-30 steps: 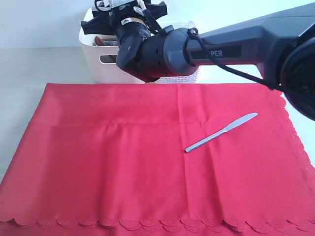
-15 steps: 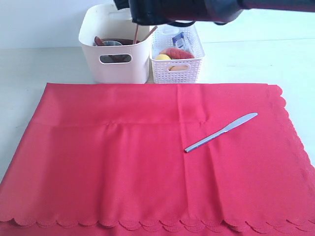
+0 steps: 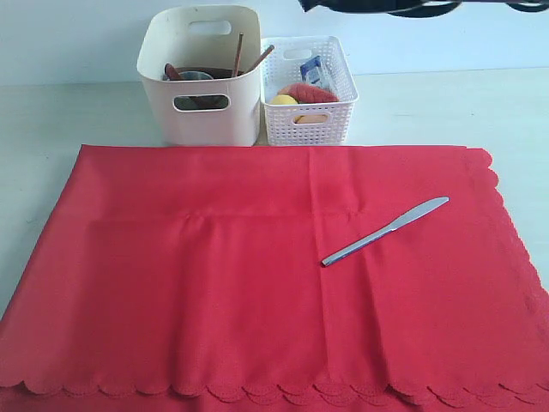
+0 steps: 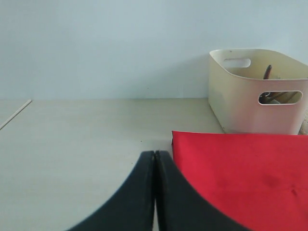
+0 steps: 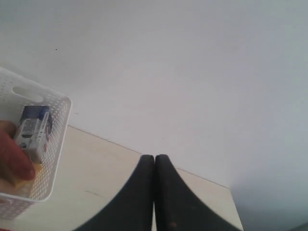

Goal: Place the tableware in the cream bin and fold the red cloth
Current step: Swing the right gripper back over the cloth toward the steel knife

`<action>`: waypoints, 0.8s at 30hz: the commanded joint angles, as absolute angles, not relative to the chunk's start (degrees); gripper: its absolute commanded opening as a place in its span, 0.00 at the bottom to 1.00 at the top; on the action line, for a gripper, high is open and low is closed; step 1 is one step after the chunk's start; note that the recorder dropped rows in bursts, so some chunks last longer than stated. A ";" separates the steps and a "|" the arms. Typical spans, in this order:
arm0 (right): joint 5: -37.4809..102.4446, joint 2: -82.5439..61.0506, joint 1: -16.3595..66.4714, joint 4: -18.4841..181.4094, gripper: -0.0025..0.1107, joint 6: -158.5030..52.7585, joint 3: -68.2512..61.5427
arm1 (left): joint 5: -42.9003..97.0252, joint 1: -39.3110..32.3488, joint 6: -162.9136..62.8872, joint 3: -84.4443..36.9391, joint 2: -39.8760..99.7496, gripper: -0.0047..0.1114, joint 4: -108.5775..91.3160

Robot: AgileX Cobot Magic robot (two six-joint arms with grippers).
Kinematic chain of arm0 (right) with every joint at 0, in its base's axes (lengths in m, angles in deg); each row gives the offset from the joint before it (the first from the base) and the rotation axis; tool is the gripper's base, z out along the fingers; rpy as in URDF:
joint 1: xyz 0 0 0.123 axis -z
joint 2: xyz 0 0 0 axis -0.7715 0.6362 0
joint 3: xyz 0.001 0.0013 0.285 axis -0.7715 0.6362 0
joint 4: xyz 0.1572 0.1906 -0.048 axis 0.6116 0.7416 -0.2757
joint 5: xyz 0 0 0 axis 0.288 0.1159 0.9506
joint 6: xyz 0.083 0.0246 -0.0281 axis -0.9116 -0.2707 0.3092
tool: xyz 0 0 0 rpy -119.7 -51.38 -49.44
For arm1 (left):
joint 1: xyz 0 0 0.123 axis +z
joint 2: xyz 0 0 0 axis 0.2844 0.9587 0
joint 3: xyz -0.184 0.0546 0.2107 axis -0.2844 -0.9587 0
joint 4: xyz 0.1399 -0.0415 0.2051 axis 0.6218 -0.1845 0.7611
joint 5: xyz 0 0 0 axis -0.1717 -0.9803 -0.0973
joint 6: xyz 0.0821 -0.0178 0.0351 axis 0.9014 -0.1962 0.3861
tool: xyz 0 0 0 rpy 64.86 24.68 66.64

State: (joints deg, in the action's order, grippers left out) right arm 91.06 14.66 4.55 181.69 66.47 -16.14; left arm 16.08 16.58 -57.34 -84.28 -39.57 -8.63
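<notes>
The red cloth [image 3: 257,275] lies spread flat over most of the table, and a metal knife [image 3: 386,230] rests on its right half. At the back stands the cream bin [image 3: 202,81], with chopsticks [image 3: 238,53] and other tableware sticking up inside. My left gripper [image 4: 155,154] is shut and empty, held well above the table and pointing nearly level toward the cloth's corner [image 4: 231,163], with the cream bin [image 4: 255,94] further off. My right gripper [image 5: 154,158] is shut and empty, raised high above the table's back right. Only a dark strip of the right arm [image 3: 386,5] crosses the exterior view's top edge.
A white perforated basket [image 3: 309,120] with food and a small blue-white carton [image 3: 312,69] stands right of the cream bin; the same basket [image 5: 43,159] shows in the right wrist view. Bare pale table [image 3: 429,103] lies right of the basket.
The right arm has pulled up and away from over the cream bin, almost leaving the exterior view. Its gripper has gone from open to shut. Cloth and knife have not moved.
</notes>
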 commanded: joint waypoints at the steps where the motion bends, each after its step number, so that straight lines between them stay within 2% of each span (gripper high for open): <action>1: 85.38 9.86 4.51 181.41 0.02 67.26 -9.81 | 16.28 16.67 -57.71 -84.44 -39.88 0.06 -8.63; 5: 80.28 7.78 4.51 181.41 0.02 67.26 -4.19 | 16.28 16.67 -57.71 -84.44 -39.88 0.06 -8.63; 14: 59.32 7.39 5.99 181.41 0.02 67.26 7.22 | 16.28 16.67 -57.71 -84.44 -39.88 0.06 -8.63; 24: 49.43 7.39 18.14 181.41 0.02 67.26 13.02 | 16.28 16.67 -57.71 -84.44 -39.88 0.06 -8.63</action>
